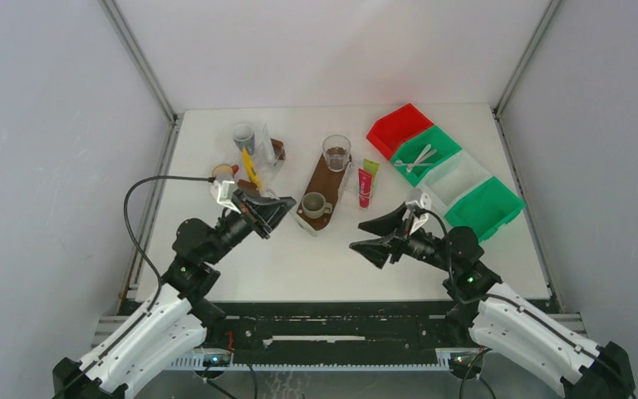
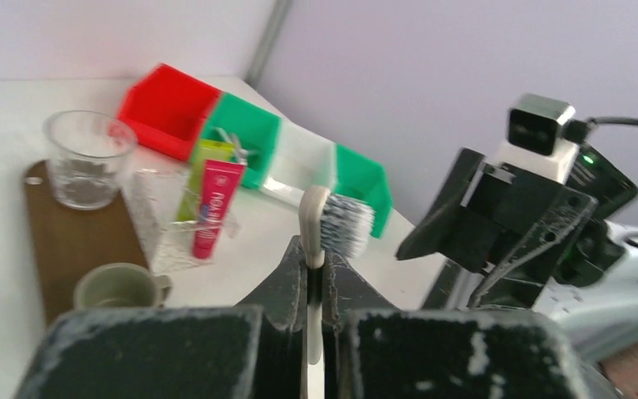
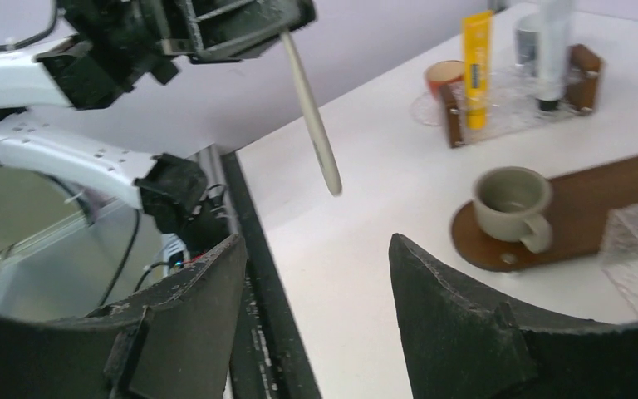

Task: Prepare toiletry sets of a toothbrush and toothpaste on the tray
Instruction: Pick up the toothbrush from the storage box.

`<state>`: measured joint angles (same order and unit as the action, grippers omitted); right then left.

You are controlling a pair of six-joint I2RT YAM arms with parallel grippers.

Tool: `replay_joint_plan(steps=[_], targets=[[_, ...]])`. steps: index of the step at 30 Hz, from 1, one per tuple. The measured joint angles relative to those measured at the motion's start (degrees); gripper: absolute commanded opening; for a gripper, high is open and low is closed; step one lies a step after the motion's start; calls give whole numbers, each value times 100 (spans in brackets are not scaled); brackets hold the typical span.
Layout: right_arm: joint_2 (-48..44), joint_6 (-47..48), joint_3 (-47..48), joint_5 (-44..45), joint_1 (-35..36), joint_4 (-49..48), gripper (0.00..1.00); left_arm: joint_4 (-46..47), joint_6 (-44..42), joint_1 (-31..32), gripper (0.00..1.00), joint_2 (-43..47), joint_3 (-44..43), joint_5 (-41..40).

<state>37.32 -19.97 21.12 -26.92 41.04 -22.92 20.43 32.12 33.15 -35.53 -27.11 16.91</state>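
Toothbrush: off the table, pinched by its neck in the left pincer. The bristle head stands just above the fingertips, and the long pale handle trails down behind them into open air.

Left pincer: pressed together on the brush, nothing else in it.

Right pincer: spread wide and empty, facing the left one across a gap. The brush handle hangs in front of it, apart from both fingers.

Pink toothpaste: standing cap down in the clear holder, ahead of the left pincer and to its left in the wrist view. Seen from above, it lies just beyond the right pincer.

Green tube: past the pink one, farther from both pincers. It stands in the clear holder too.

Brown board: between the left pincer and the clear holder, carrying a glass at the far end and a cup nearer the pincer.

Green bin: beyond the right pincer, holding pale sticks that may be more brushes; too small to be sure.

Progress, my reading:
- Paste is still in the clear holder, and no brush lies beside it yet, so no set is finished.
- The held brush needs carrying over and putting on the brown board.
- The green tube needs a brush of its own after that.
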Motion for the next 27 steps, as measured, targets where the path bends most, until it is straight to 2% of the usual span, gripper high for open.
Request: replay_joint_plan(steps=[9, 27], targets=[[-389, -52, -579, 162, -866, 59, 72, 358, -415, -332, 0, -715, -111, -579], [-636, -452, -1307, 219, -2009, -142, 73, 1318, -542, -487, 0, -2981, -1178, -472]])
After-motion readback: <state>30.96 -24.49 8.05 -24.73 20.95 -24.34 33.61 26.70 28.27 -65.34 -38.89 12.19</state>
